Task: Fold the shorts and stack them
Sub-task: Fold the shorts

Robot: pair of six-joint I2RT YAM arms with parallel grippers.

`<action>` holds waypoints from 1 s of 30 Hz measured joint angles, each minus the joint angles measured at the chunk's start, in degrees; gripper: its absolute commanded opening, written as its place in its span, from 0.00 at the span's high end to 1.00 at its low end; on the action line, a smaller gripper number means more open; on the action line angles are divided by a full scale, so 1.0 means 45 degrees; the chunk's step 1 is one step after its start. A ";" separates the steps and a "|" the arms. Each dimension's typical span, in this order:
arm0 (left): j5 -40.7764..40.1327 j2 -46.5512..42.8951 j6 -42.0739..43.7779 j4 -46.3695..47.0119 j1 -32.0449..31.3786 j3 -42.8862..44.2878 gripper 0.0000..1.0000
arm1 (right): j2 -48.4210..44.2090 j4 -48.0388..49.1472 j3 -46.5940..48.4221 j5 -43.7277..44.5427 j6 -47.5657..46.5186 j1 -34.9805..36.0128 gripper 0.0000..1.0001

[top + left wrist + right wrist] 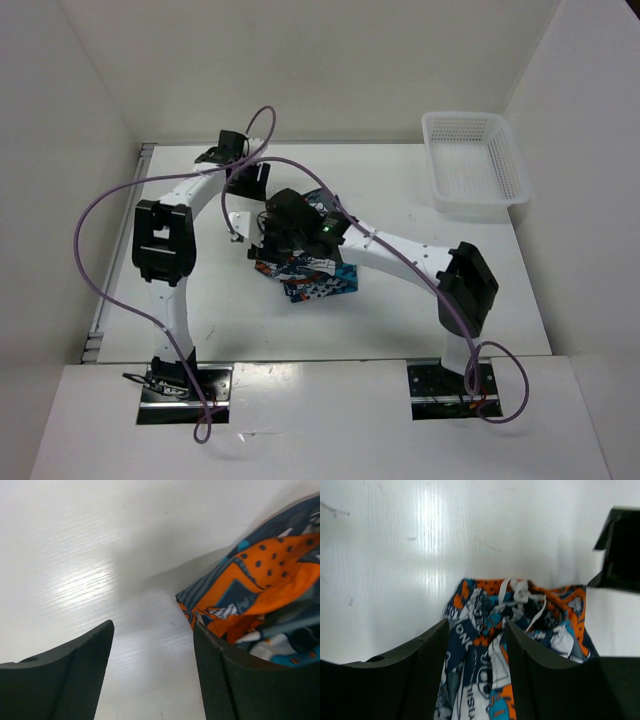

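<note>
The shorts (318, 281) lie as a folded bundle in teal, orange, navy and white print at the middle of the table. Both arms meet over the bundle's far left end. My left gripper (152, 645) is open with only bare table between its fingers; the shorts (260, 585) lie just outside its right finger (225, 680). My right gripper (476, 635) is open, well above the shorts (485, 645), with fabric lying between its fingers. The white drawstring (520, 594) and orange waistband show beyond the fingertips.
A white mesh basket (475, 165) stands at the far right of the table. Purple cables (100, 230) loop around the left arm. In the right wrist view the left gripper's black body (620, 550) is close by at the upper right.
</note>
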 measured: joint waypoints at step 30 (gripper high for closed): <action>0.2361 -0.0816 -0.0005 -0.1413 -0.1336 -0.1379 0.91 | -0.0699 0.0753 -0.5445 0.1787 -0.0617 -0.1137 1.00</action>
